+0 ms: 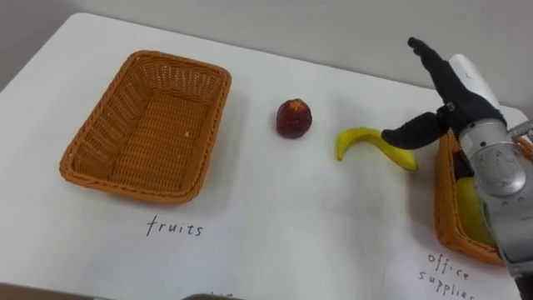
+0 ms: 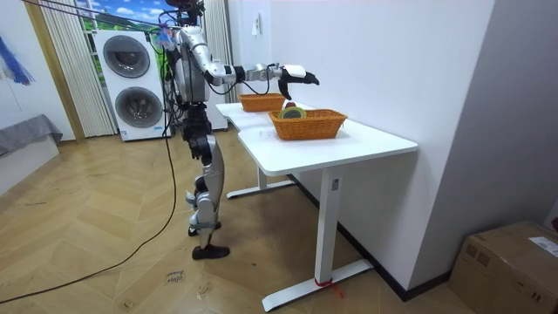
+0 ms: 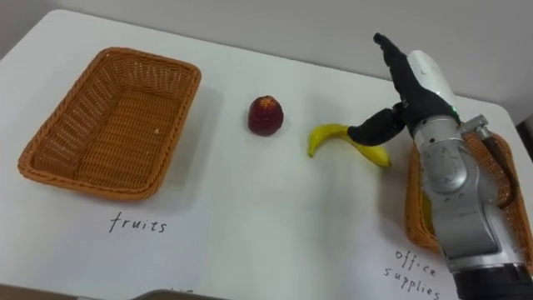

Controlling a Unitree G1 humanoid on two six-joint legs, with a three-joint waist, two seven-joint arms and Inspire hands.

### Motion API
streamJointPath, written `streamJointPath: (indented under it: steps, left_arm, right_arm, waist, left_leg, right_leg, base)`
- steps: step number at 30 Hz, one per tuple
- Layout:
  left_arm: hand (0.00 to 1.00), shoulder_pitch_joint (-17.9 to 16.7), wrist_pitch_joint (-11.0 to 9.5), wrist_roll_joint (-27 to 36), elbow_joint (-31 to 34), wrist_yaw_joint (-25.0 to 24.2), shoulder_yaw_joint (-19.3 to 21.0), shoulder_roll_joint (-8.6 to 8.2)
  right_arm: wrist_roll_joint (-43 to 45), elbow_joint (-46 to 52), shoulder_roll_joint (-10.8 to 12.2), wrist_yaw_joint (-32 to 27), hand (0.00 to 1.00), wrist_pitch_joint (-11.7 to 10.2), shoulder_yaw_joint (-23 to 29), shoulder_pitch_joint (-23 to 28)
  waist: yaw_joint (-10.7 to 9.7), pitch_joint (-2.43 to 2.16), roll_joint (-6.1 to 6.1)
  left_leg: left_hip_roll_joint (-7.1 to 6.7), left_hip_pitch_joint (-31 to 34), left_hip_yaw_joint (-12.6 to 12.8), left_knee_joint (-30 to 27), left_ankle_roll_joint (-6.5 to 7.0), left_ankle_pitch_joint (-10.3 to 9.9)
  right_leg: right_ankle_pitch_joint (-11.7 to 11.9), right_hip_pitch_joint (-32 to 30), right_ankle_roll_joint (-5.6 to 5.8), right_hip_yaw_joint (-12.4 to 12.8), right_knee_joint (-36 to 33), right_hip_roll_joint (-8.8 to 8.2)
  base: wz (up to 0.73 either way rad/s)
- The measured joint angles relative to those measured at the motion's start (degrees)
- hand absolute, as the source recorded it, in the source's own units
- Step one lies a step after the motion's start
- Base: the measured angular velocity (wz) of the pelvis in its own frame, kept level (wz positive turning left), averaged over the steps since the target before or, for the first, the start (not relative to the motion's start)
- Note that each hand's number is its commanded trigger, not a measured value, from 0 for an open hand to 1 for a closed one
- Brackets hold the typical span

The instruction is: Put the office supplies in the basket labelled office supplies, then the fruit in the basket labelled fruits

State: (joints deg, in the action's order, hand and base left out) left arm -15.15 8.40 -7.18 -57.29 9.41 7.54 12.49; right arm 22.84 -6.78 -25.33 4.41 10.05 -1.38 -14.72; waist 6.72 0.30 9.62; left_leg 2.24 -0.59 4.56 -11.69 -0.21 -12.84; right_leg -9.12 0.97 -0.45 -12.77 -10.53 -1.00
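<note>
Two fruits, apple (image 1: pixel 293 118) and banana (image 1: pixel 360 135), lie unsorted at 3 o'clock of the empty fruit basket (image 1: pixel 92 142); right hand (image 1: pixel 456 90), fingers spread, hovers over the banana, holding nothing.

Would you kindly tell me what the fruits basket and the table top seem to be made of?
The fruits basket looks like woven wicker or rattan, orange-brown and matte: plaited strands show in its walls and rim. The table top seems smooth white laminate or painted board, slightly glossy; I cannot tell which.
</note>
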Motion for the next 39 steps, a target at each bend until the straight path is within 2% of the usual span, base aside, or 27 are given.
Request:
streamJointPath:
  steps: [8, 11, 17, 18, 20, 31, 35, 39]
  left_arm:
    - [0.00, 0.2, 0.0, 0.0, 0.0, 0.2, 0.0, 0.13]
    - [0.00, 0.5, -0.1, 0.0, -0.1, 0.2, -0.1, 0.16]
    - [0.00, 0.6, 0.0, 0.0, -0.2, 0.1, -0.1, 0.16]
    - [0.00, 0.6, 0.1, 0.0, -0.2, 0.1, -0.1, 0.17]
    - [0.00, 0.7, 0.1, 0.0, -0.1, 0.1, -0.2, 0.17]
    - [0.00, 1.1, 0.0, -0.1, 0.0, 0.0, -1.0, 0.41]
    - [0.00, 1.7, -0.1, -0.1, -0.1, 0.0, -1.1, 0.41]
    - [0.00, 2.0, -0.6, 0.1, -0.3, 0.1, -1.1, 0.57]
  right_arm:
    - [0.0, 0.0, 0.0, 0.0, 0.00, 0.0, -0.3, 0.0]
    - [0.0, 0.0, -1.3, 0.2, 0.00, 0.0, -2.6, 0.0]
    - [3.0, -1.9, -1.3, 2.5, 0.00, 0.0, -4.2, 0.0]
    - [4.0, -2.0, -1.3, 2.8, 0.00, 0.0, -4.2, 0.0]
    - [5.0, -2.0, -1.3, 3.1, 0.00, 0.0, -4.3, 0.0]
    - [7.4, -4.0, -1.3, 4.4, 0.00, -0.1, -4.4, -0.1]
    - [9.4, -7.6, -1.3, 4.4, 0.00, -0.4, -4.4, -0.6]
    - [9.6, -15.2, -1.3, 4.4, 0.00, -0.7, -6.1, -4.5]
  waist:
    - [0.2, 0.16, -0.22]
    - [0.9, 0.16, -0.22]
    - [1.8, 0.17, -0.23]
    - [1.8, 0.39, -0.55]
    - [1.8, 0.29, -0.41]
    - [2.3, 0.34, -0.49]
    - [3.1, 0.38, -0.35]
    - [3.1, 0.64, 0.10]
  left_leg:
    - [0.01, 0.0, 0.0, 0.1, -0.01, 0.0]
    - [0.01, -0.2, 0.2, 0.0, -0.01, 0.0]
    - [0.02, -0.1, 0.0, 0.1, -0.06, 0.1]
    - [0.03, -0.1, 0.0, 0.1, -0.08, 0.1]
    - [0.04, 0.0, 0.0, 0.3, -0.09, 0.1]
    - [0.01, 0.0, -0.2, 0.0, -0.09, 0.2]
    - [-0.02, -0.1, -0.5, -0.1, -0.07, 0.2]
    - [-0.11, 0.1, -0.9, -0.1, -0.12, 0.5]
  right_leg:
    - [0.0, 0.0, 0.00, -0.1, 0.0, 0.01]
    - [0.0, 0.0, 0.00, 0.0, 0.0, 0.01]
    - [0.0, 0.0, 0.00, -0.1, 0.0, -0.01]
    - [0.0, 0.0, 0.00, -0.1, 0.0, 0.02]
    - [0.0, 0.0, 0.00, -0.1, 0.0, 0.03]
    - [0.0, 0.0, 0.00, 0.0, 0.0, 0.05]
    - [0.0, 0.1, 0.00, -0.3, 0.0, -0.05]
    - [0.0, 0.1, -0.02, -0.7, 0.0, -0.12]
  base:
    - [-0.01]
    - [-0.03]
    - [0.00]
    - [0.00]
    - [0.00]
    - [0.00]
    - [0.01]
    - [0.02]
